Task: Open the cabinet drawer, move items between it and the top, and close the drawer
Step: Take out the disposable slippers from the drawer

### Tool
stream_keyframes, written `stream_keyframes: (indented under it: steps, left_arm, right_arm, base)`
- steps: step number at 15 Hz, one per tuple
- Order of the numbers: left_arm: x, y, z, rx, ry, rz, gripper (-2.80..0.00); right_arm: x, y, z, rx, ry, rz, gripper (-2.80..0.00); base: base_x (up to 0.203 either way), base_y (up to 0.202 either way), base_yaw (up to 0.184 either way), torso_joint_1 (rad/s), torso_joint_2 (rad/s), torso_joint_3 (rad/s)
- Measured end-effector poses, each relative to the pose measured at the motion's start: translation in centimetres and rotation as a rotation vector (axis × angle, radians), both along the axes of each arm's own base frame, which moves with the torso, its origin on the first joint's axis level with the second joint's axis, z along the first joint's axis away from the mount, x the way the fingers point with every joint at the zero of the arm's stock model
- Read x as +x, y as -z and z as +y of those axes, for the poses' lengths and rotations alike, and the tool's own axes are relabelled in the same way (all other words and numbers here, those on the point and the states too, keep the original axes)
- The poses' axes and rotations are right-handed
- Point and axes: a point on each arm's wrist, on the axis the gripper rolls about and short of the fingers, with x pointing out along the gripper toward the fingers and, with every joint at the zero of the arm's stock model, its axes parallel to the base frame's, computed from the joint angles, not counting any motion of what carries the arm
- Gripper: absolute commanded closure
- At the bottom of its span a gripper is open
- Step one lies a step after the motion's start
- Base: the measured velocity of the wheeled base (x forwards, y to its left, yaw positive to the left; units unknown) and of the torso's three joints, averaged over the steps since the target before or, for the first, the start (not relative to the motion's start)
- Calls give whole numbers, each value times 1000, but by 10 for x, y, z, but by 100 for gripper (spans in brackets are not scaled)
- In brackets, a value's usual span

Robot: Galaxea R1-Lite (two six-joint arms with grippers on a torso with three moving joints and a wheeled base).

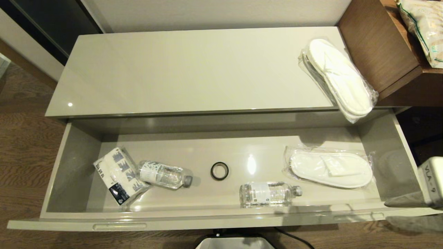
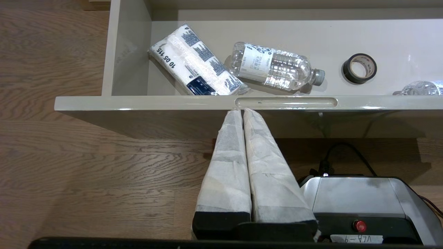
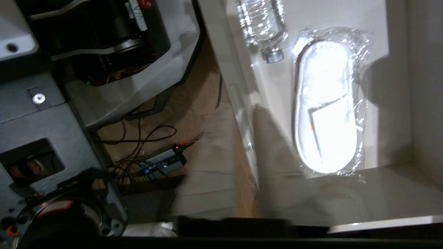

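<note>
The cabinet drawer (image 1: 221, 221) stands pulled wide open below the cream-white top (image 1: 193, 69). One bagged white slipper (image 1: 337, 77) lies at the top's right end, its tip hanging over the front edge. The other bagged slipper (image 1: 330, 166) lies flat in the drawer's right part, and the right wrist view shows this slipper (image 3: 327, 107) too. My right gripper (image 1: 387, 211) is open at the right end of the drawer's front panel, one finger on each side of the rim. My left gripper (image 2: 241, 111) is shut and empty, just under the front panel beside its left slot (image 2: 286, 102).
In the drawer lie a blue-printed tissue pack (image 1: 116, 174), two clear water bottles (image 1: 166, 174) (image 1: 268, 193) and a black tape roll (image 1: 219, 171). A brown wood-grain desk (image 1: 377, 45) butts against the top's right end, with a bagged item (image 1: 425, 27) on it.
</note>
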Motion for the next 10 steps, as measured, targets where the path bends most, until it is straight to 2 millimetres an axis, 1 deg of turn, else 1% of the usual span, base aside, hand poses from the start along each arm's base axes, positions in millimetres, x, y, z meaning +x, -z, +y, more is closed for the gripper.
stream_keyframes:
  steps: [4, 10]
  left_arm:
    - [0, 0, 0, 0, 0, 0, 0]
    - [0, 0, 0, 0, 0, 0, 0]
  right_arm:
    - [-10, 5, -8, 3, -2, -7, -280]
    - [-17, 10, -13, 2, -9, -1, -280]
  base:
    - [0, 0, 0, 0, 0, 0]
    - [0, 0, 0, 0, 0, 0]
